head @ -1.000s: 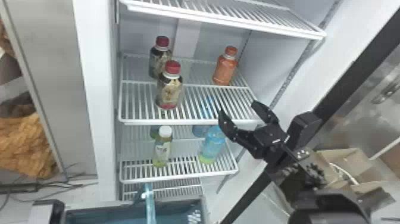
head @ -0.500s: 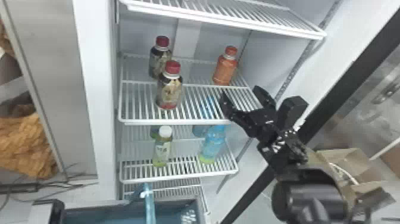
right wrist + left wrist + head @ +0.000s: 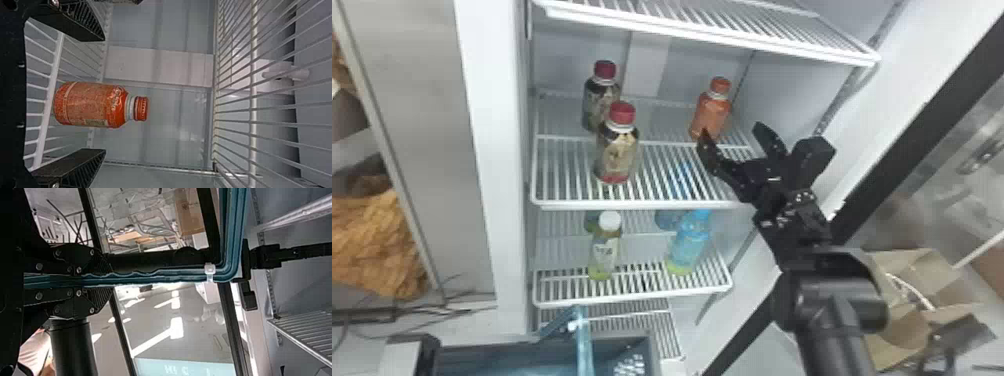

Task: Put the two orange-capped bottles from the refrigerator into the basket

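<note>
Right gripper (image 3: pixel 731 130): moved farther in, jaws parted. Bottle (image 3: pixel 711 116), far right: could topple if finger-clipped. Left gripper (image 3: pixel 111 280): clenched on handle (image 3: pixel 172 277).

Two dark red-capped bottles stand upright, one (image 3: pixel 617 155) in front of the other (image 3: pixel 597 97). Lower down, a white-capped bottle (image 3: pixel 604 252) stands to the left of a blue bottle (image 3: pixel 689 242), apart from it. Behind that pair show parts of a greenish shape (image 3: pixel 591 221) and a bluish one (image 3: pixel 666 220). Crumpled orange-brown material (image 3: pixel 372 245) lies at the far left; an open cardboard box (image 3: pixel 902 322) sits at the right.
</note>
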